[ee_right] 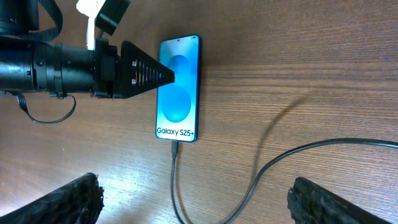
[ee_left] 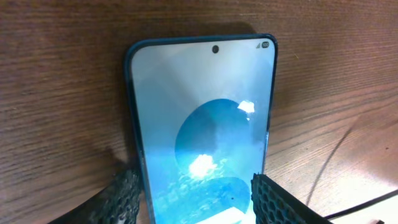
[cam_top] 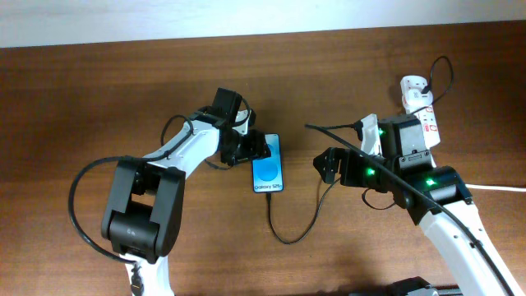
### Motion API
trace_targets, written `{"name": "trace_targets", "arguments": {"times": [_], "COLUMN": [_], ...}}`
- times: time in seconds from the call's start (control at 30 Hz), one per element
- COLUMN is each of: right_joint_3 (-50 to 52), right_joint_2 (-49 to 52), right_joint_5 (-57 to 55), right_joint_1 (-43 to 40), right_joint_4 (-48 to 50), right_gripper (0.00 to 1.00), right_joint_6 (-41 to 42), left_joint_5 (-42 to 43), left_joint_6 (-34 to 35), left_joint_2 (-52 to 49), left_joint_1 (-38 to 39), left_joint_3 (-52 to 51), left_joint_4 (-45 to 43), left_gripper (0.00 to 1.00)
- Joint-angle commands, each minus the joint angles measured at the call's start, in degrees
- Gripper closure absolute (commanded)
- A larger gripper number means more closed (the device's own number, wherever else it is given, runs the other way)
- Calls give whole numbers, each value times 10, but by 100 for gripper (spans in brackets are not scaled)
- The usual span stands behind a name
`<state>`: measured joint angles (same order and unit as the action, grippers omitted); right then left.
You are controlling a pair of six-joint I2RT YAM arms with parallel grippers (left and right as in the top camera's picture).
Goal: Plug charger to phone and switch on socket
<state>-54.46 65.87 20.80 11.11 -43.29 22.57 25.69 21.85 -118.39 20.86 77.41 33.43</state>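
Note:
The phone (cam_top: 268, 167) lies flat mid-table, its blue screen lit; it also shows in the left wrist view (ee_left: 199, 112) and the right wrist view (ee_right: 179, 87). My left gripper (cam_top: 257, 150) (ee_left: 199, 202) is partly open at the phone, not holding it. The charger cable (cam_top: 289, 238) (ee_right: 267, 165) runs from its plug tip (ee_right: 174, 148), seated in the phone's bottom edge, in a loop to the white adapter (cam_top: 413, 89) on the socket (cam_top: 427, 122) at the far right. My right gripper (cam_top: 329, 167) (ee_right: 205, 202) is open and empty, right of the phone, above the cable.
The socket's thick white cord (cam_top: 503, 188) runs off the right edge. The left arm (ee_right: 43, 68) reaches in from the left of the phone. The rest is bare brown wooden table (cam_top: 99, 99).

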Motion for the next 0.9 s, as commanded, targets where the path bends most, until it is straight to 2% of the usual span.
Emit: {"name": "trace_targets", "arguments": {"times": [0.0,0.1,0.13,0.17,0.2,0.23,0.27,0.37,0.43,0.53,0.6,0.63,0.7,0.8,0.87], "right_joint_3": [-7,-7,-7,-7,-7,-7,-7,-8,-14,-66,-116,-148,-181,-212,-225], "right_joint_2": [2,2,2,2,2,2,2,1,1,1,1,1,2,20,79], "right_joint_5": [-5,-10,-10,-14,-26,-52,-61,-79,-110,-195,-238,-269,-275,-271,-242], "right_joint_1": [-3,-3,-3,-3,-3,-3,-4,-4,-4,-4,-20,-49,-111,-240,-323], "right_joint_4": [2,3,7,10,11,10,11,9,-8,-84,-143,-180,-216,-229,-241], "right_gripper": [2,2,1,10,34,66,77,96,96,96,96,96,96,96,96], "right_joint_6": [4,4,4,4,4,4,4,4,4,7,42,59,67,66,52], "left_joint_5": [-93,-145,-168,-200,-229,-264,-280,-362,-396,-418,-421,-438,-496,-524,-525], "left_joint_6": [-9,-10,-10,-10,-10,-10,-10,-10,-30,-101,-170,-218,-250,-252,-252], "left_joint_2": [-35,-34,-32,-26,-17,12,38,146,200,302,354,383,431,496,549], "left_joint_1": [-4,-12,-18,-25,-31,-38,-41,-47,-47,-47,-47,-47,-47,-50,-50], "left_joint_3": [-23,-5,15,43,71,116,139,204,219,220,221,220,220,220,219], "left_joint_4": [10,50,78,108,129,153,155,135,101,1,-15,-9,13,57,59], "left_gripper": [33,0,0,0,0,0,0,0,1,0,0,0,1,1,0]}}
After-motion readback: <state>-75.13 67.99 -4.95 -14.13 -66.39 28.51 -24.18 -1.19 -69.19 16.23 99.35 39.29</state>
